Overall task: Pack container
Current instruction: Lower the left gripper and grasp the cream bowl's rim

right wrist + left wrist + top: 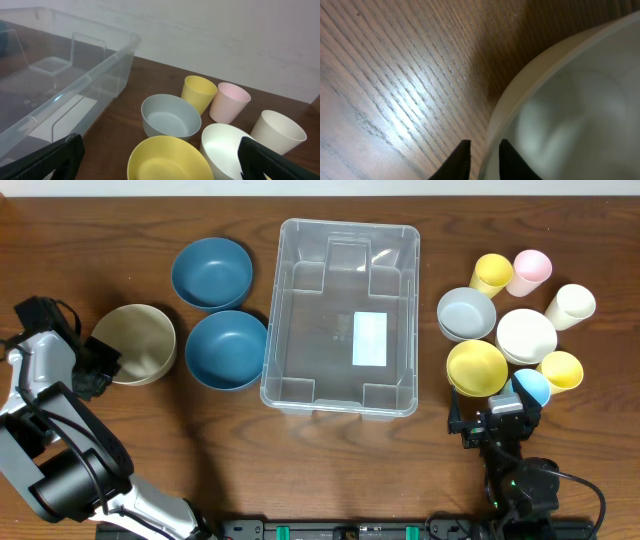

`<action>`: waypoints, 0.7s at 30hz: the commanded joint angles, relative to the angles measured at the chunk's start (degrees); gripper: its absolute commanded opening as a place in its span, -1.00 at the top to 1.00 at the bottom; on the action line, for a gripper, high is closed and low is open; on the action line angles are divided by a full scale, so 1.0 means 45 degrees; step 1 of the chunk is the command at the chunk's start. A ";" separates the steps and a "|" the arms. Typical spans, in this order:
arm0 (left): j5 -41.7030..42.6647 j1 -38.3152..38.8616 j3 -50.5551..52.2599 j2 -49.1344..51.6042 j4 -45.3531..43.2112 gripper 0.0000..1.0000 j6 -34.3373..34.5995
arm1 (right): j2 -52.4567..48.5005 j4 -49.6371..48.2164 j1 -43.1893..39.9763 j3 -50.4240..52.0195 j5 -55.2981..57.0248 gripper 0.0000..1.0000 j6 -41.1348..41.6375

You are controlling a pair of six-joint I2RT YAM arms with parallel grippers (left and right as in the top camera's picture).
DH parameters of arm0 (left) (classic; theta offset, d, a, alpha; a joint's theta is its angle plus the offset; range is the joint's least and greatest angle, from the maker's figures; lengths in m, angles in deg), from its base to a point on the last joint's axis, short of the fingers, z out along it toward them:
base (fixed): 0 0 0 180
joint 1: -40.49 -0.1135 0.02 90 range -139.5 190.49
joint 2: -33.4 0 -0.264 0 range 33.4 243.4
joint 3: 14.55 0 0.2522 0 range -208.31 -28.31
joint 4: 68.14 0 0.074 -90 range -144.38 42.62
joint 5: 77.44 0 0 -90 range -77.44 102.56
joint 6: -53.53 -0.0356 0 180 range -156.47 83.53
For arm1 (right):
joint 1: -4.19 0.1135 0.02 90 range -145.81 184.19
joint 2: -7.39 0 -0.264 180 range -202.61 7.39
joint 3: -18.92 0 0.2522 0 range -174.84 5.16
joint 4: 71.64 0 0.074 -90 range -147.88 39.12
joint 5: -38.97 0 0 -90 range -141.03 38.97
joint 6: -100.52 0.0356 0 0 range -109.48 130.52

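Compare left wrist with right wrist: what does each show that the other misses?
Left wrist only: the tan bowl, close up, with the left tool straddling its rim, fingers close together.
Right wrist only: the container, yellow cup, pink cup, cream cup, grey bowl, yellow bowl, white bowl, and the right tool, open wide.
Both: the wood table.

Clr glossy plastic container (300, 330), wood-grain table (330, 470).
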 commanded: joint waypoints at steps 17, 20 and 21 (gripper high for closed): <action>-0.0845 -0.0219 -0.0073 -0.0267 0.0335 0.88 -0.1010 | 0.0024 0.0015 0.0044 0.0044 0.0131 -0.98 -0.0141; -0.0947 -0.0321 -0.0073 -0.0792 0.0374 0.90 -0.1010 | 0.0024 0.0015 0.0044 0.0044 0.0131 -0.99 -0.0136; -0.0952 -0.0330 -0.0073 -0.1093 0.0418 0.88 -0.1015 | 0.0024 0.0015 0.0044 0.0044 0.0131 -0.98 -0.0136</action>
